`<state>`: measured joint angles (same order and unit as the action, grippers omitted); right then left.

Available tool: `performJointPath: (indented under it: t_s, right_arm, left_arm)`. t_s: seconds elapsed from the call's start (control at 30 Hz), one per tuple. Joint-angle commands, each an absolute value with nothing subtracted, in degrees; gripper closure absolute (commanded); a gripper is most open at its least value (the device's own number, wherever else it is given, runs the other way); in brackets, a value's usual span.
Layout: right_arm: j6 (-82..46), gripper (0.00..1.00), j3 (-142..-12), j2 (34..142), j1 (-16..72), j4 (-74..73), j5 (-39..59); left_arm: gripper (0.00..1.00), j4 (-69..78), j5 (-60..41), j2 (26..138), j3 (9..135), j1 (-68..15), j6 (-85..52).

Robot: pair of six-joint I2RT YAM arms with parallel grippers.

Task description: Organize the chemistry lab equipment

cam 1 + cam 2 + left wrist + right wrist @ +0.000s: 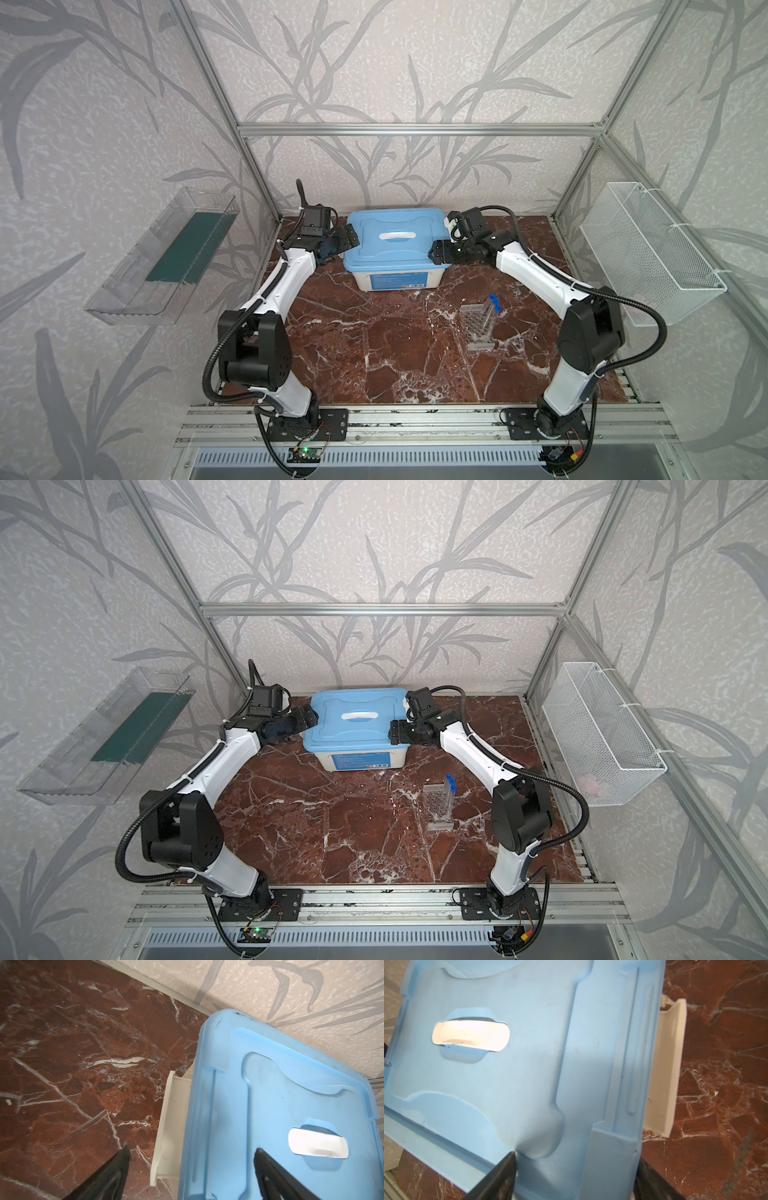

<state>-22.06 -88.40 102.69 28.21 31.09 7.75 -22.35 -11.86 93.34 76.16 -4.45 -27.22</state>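
Bimanual cell seen from above, read from left to right. A clear wall tray (166,257) hangs with a flat dark green piece in it on the left wall. The left tool (352,237) sits at the left short end of the blue lid (374,253). Its jaws stand wide apart — in the left wrist view one finger is over the counter (374,357) and the other over the lid, clamped on nothing. Between them a white latch (166,1126) hangs swung outward. The lid lies on the large white box (395,284) at the rear centre of the counter.

The right tool (435,251) mirrors this at the lid's right end. Its jaws are likewise apart and straddle the lid's edge strip beside a second outswung latch (668,1064). Whether a fingertip touches the lid there cannot be told.

The only task items in view are the clear honeycomb-holed rack (478,332) and the blue-capped tubes (493,318) standing along its right side. They sit on the counter in front of the box and to its right, well apart from both tools. The rack's long axis runs roughly front to back. It lies near the right arm's elbow, so the right arm is judged the nearer — though that tool would have to draw back toward its own base to reach it. No flask, dish or rod can be seen. A white wire basket (648,249) hangs on the right wall.
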Motion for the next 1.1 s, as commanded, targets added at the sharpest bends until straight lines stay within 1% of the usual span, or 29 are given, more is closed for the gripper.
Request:
performJointPath:
  t_s: [0.0, 0.13, 0.17, 0.23, 0.27, 0.37, 0.4, 0.5, 0.53, 0.73, 0.77, 0.83, 0.87, 0.93, 1.0, 1.07]
  right_arm:
    - [-20.39, 0.18, -85.65, 103.81, 28.28, 36.29, 6.37]
    - [-20.48, 0.18, -85.34, 104.14, 28.28, 35.46, 7.75]
    - [-20.53, 0.18, -85.43, 104.18, 28.29, 35.49, 7.91]
    - [-20.39, 0.18, -85.36, 104.33, 28.22, 35.54, 7.93]
    - [-20.4, 0.18, -85.19, 104.33, 28.32, 35.51, 7.91]
    - [-20.14, 0.19, -84.35, 104.76, 28.71, 35.42, 7.75]
    - [-20.04, 0.19, -83.93, 104.92, 28.77, 35.37, 7.58]
    - [-20.21, 0.19, -82.6, 105.03, 28.83, 34.87, 7.14]
    - [-20.31, 0.19, -82.37, 105.03, 28.81, 34.65, 7.12]
    - [-20.39, 0.19, -82.04, 104.99, 28.82, 34.57, 7.1]
    - [-20.38, 0.19, -81.96, 104.97, 28.83, 34.59, 7.14]
    - [-20.48, 0.19, -82.11, 104.72, 28.83, 34.59, 7.21]
    - [-20.48, 0.19, -82.22, 104.53, 28.8, 34.63, 7.21]
    - [-20.28, 0.19, -83.02, 104.0, 28.82, 34.97, 7.29]
    - [-20.13, 0.19, -83.95, 103.46, 28.82, 35.48, 7.04]
    - [-19.93, 0.19, -85.07, 103.14, 28.74, 35.72, 7.38]
  left_arm:
    - [0.04, -15.88, -17.66, 94.99, 74.43, -4.38, -28.95]
    - [0.03, -11.98, -21.84, 96.97, 73.02, -3.79, -30.98]
    - [0.01, -11.83, -22.41, 97.27, 72.95, -3.78, -31.33]
    - [0.01, -10.87, -24.14, 97.56, 72.53, -4.03, -31.99]
    - [0.03, -11.3, -23.98, 97.33, 72.64, -4.17, -32.0]
    - [0.13, -16.54, -18.97, 96.43, 75.01, -5.53, -28.65]
    - [0.18, -19.17, -17.04, 96.74, 76.52, -6.18, -27.01]
    - [0.28, -24.47, -12.68, 97.84, 79.14, -7.93, -23.7]
    - [0.3, -25.19, -11.3, 97.81, 79.28, -8.83, -22.8]
    - [0.32, -31.6, -1.95, 100.2, 83.11, -14.59, -17.67]
    - [0.33, -32.67, -0.57, 100.91, 83.7, -15.25, -17.18]
    - [0.39, -34.77, 2.58, 102.3, 84.67, -16.66, -16.37]
    - [0.42, -35.66, 3.54, 102.8, 84.99, -16.93, -16.26]
    - [0.42, -38.01, 4.45, 104.1, 85.77, -16.96, -17.46]
    - [0.46, -38.33, 5.31, 104.37, 85.61, -16.96, -17.51]
    - [0.46, -37.68, 5.71, 103.99, 85.05, -16.88, -18.72]
